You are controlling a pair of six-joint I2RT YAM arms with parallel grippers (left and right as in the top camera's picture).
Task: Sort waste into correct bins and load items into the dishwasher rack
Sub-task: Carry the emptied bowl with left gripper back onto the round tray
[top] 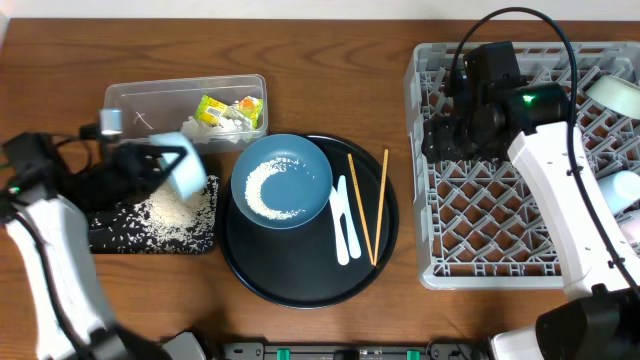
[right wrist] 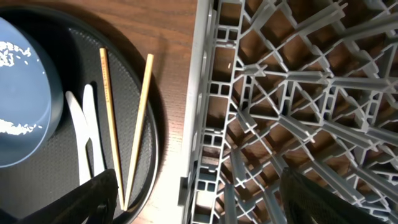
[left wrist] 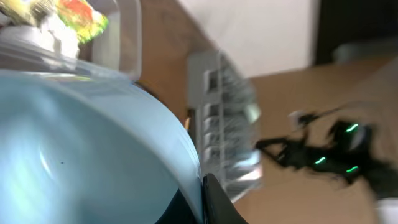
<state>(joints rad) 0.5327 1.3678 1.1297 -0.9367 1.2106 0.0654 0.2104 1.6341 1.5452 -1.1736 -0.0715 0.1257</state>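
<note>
Left hand (top: 160, 168) gripping pale cup (top: 186, 172), tipped over black tray (top: 105, 238), likely to dump rice (top: 180, 212). Right hand (right wrist: 205, 199) wide, empty, over rack (top: 480, 230) edge near chopsticks (top: 368, 205).

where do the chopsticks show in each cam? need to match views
Overhead: chopsticks just right of centre, on the right part of the round black tray, right of the white spoon.
Left wrist: not in view; the pale cup in the gripper fills much of the frame.
Right wrist: chopsticks left of centre, tips converging toward the bottom edge.
Shared landmark: the dishwasher rack, in all three views.
</note>
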